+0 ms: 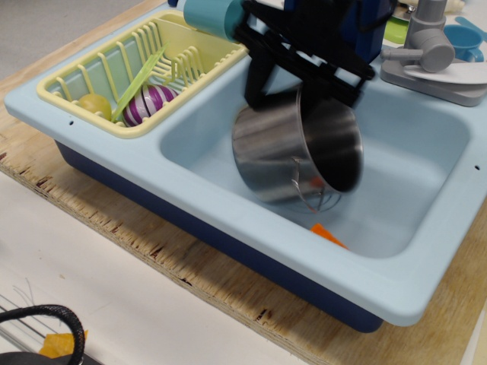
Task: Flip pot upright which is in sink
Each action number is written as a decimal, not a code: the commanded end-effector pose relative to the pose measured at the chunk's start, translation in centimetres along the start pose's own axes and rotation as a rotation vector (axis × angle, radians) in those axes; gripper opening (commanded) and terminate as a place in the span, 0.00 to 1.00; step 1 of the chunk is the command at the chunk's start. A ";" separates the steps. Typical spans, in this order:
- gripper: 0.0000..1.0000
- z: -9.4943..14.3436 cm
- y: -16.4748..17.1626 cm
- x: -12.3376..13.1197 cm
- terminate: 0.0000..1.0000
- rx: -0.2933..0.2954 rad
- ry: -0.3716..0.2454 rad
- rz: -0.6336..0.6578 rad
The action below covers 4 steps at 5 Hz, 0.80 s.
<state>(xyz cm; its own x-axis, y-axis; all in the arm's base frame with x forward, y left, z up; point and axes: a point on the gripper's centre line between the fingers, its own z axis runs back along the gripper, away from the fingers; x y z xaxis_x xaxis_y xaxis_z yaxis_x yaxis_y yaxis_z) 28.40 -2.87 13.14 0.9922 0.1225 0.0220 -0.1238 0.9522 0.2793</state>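
Observation:
The shiny steel pot (266,152) lies tilted on its side in the basin of the light blue sink (228,224). Its mouth faces right and towards the camera, and a wire loop handle hangs at its front. It is motion-blurred. My black gripper (304,85) hangs right over the pot with its fingers closing on it. The left fingertip (255,85) is behind the pot's bottom end and the right one is near the far rim. I cannot see a firm grip on the pot.
An orange carrot piece (329,234) lies on the basin floor in front of the pot. A yellow dish rack (72,76) at left holds a purple egg (148,103) and a green stick. A teal cup (213,17) and a grey faucet (426,49) stand at the back.

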 end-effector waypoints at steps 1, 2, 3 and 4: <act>0.00 0.9 0.6 0.3 0.00 -0.149 -0.089 0.036; 0.00 0.9 1.2 0.6 0.00 -0.191 -0.120 0.032; 1.00 0.8 2.3 0.8 0.00 -0.212 -0.155 0.032; 1.00 0.8 2.3 0.8 0.00 -0.212 -0.155 0.032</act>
<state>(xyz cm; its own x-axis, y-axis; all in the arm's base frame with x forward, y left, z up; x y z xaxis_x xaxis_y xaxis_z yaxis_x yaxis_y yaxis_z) 28.82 -0.90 13.39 0.9830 0.1204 0.1387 -0.1322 0.9880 0.0798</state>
